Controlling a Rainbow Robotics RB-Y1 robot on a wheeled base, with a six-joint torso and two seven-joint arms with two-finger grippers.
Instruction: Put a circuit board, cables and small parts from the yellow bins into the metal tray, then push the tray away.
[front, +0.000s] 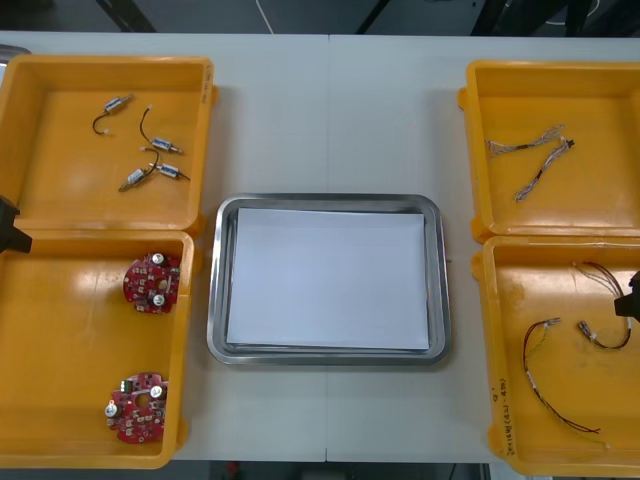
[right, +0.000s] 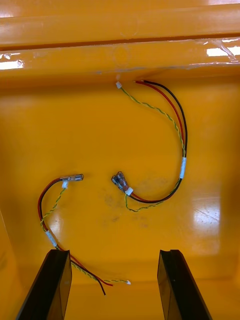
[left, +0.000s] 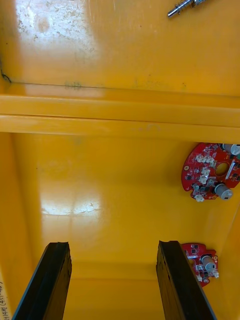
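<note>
Off-white bench (front: 330, 110) carries yellow bins (front: 60, 350) either side of the metal tray (front: 215, 300), white inside, nothing in it yet. Over the near left bin the left tool (left: 112, 245) hangs open; both red circuit boards (left: 210, 172) lie tray-ward of it, outside one finger. The right tool (right: 114, 252), likewise open, has a red and yellow cable (right: 182, 167) dead ahead, its curl mostly between the finger lines.

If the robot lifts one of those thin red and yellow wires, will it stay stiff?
Probably not: the cable lies in a loose curve in the yellow bin, so its ends would likely droop. It looks thin, so the open right gripper may need to pinch squarely. The neighbouring cable lies apart; tangling seems unlikely.
</note>
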